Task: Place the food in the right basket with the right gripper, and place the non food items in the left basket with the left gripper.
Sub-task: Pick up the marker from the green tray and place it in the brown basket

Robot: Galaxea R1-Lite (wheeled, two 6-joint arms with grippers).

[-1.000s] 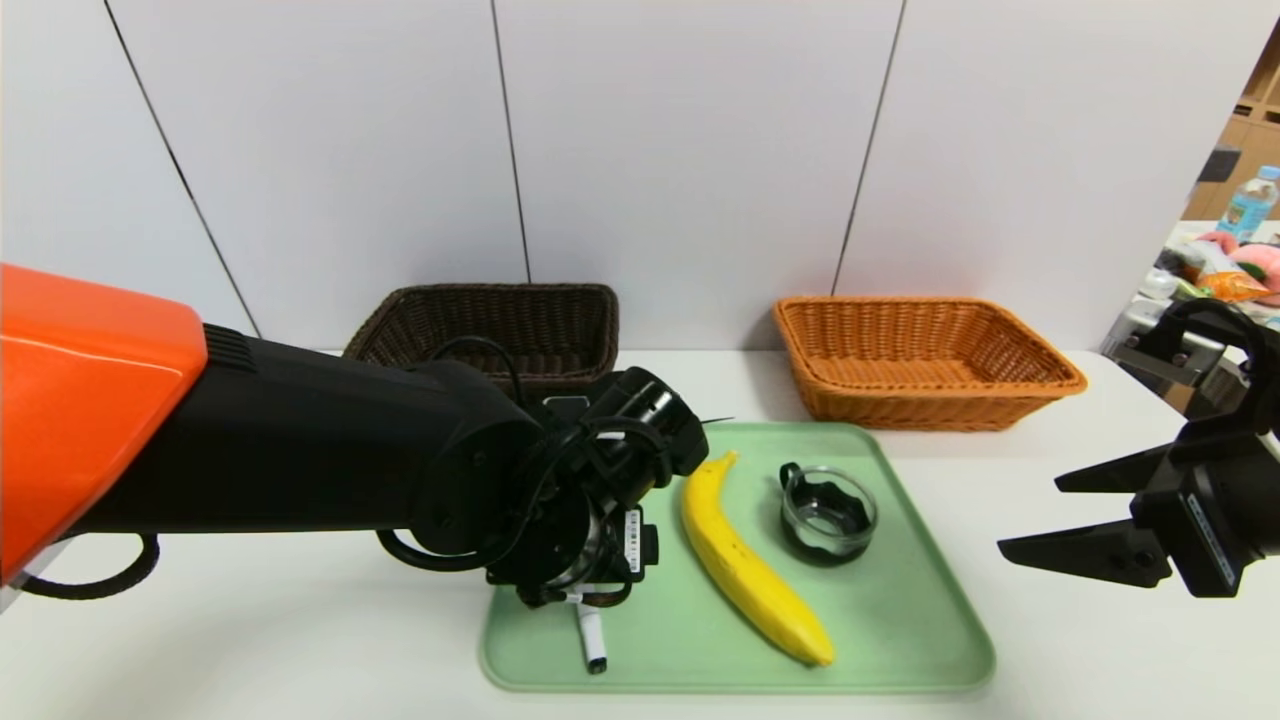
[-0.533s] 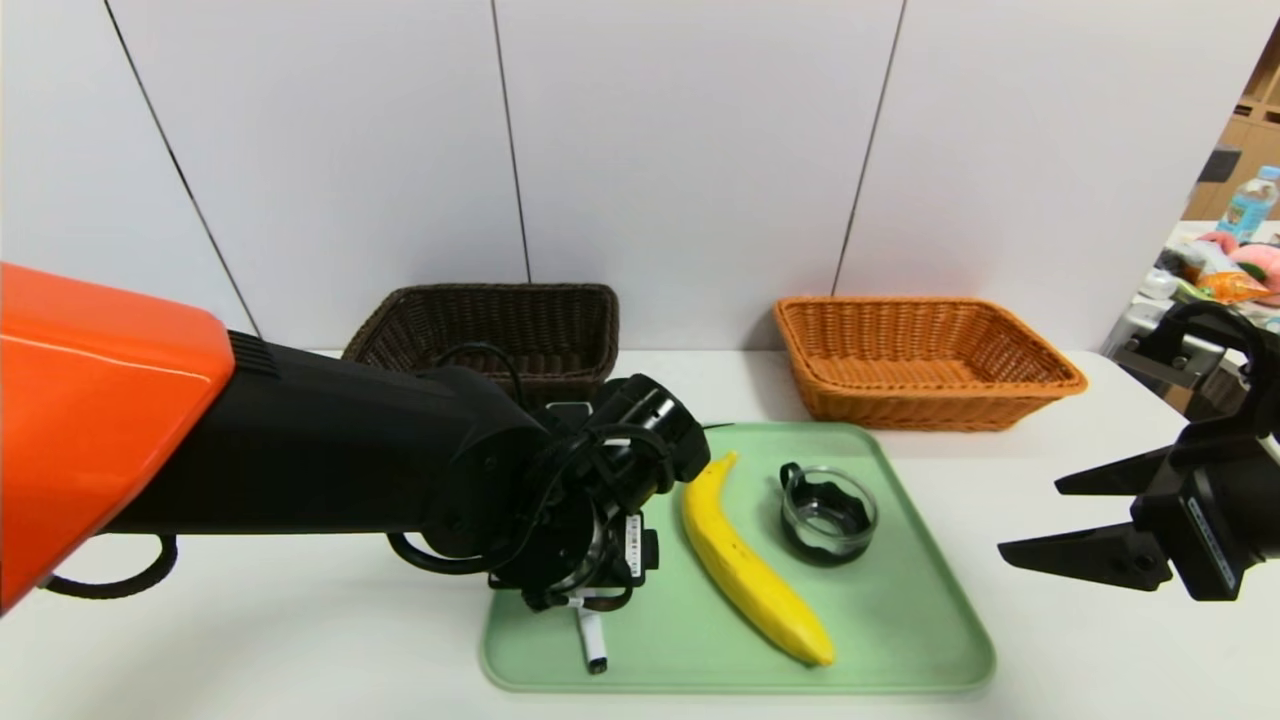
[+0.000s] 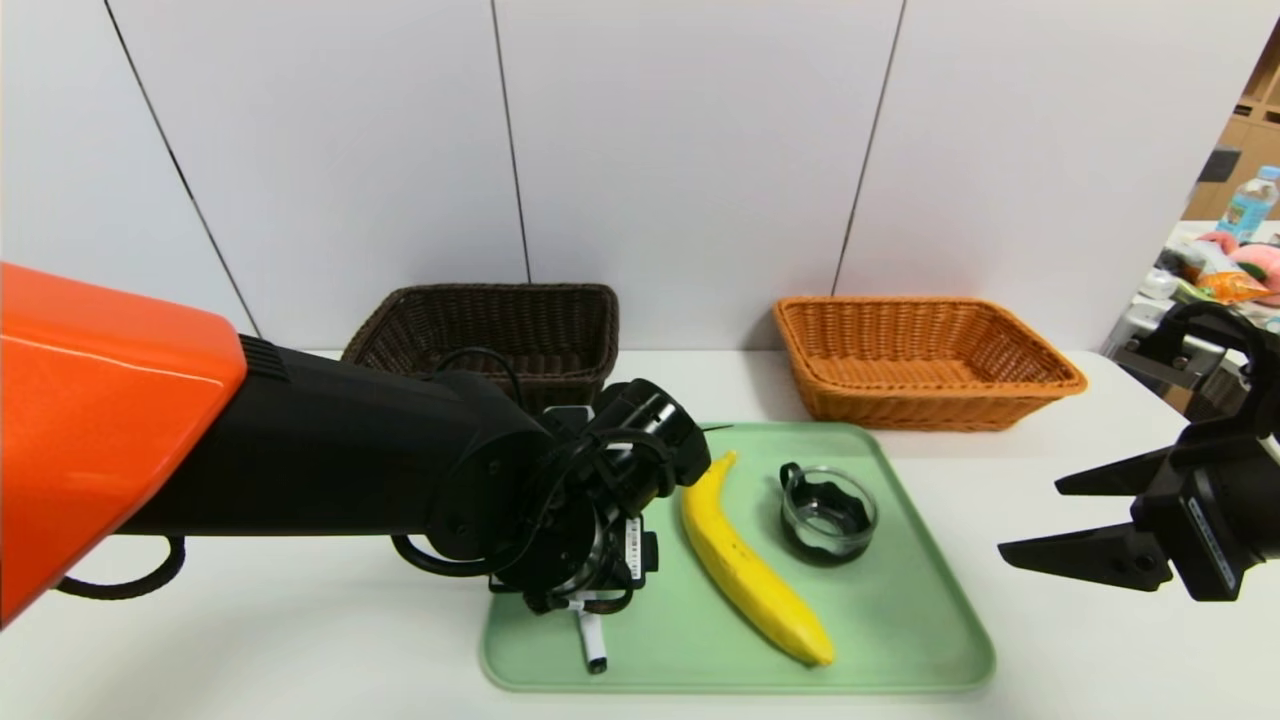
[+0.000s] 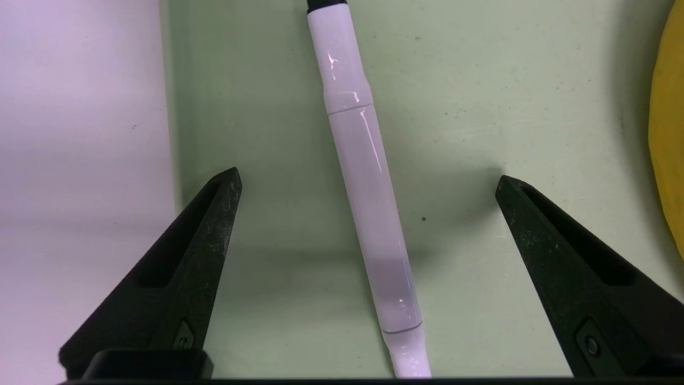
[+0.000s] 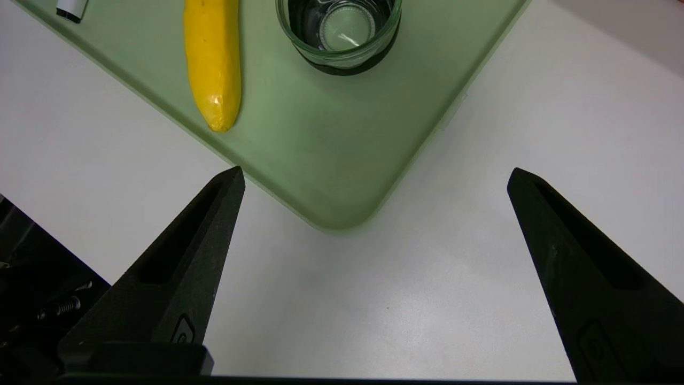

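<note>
Between the spread fingers of the left gripper (image 4: 367, 179), in the middle of the left wrist view, lies the white pen (image 4: 363, 176), flat on the green tray (image 4: 470, 107); the jaws stand wide and released, one finger on either side of the barrel and neither touching it. In the head view this gripper (image 3: 585, 600) sits at lower centre over the tray's left part, with only the pen's black-tipped end (image 3: 592, 645) showing beneath it. Just right of the pen on the tray (image 3: 900, 620) rests the banana (image 3: 750, 570), running diagonally toward the lower right, and right of that stands the glass cup (image 3: 828, 512), upright. At the right edge of the head view the right gripper (image 3: 1030, 515) hangs above the white table (image 3: 1080, 650), well apart from the tray, its jaws likewise released and holding nothing. Behind the tray, the dark brown basket (image 3: 500, 325) is at upper centre-left, the orange basket (image 3: 920, 360) at upper right
</note>
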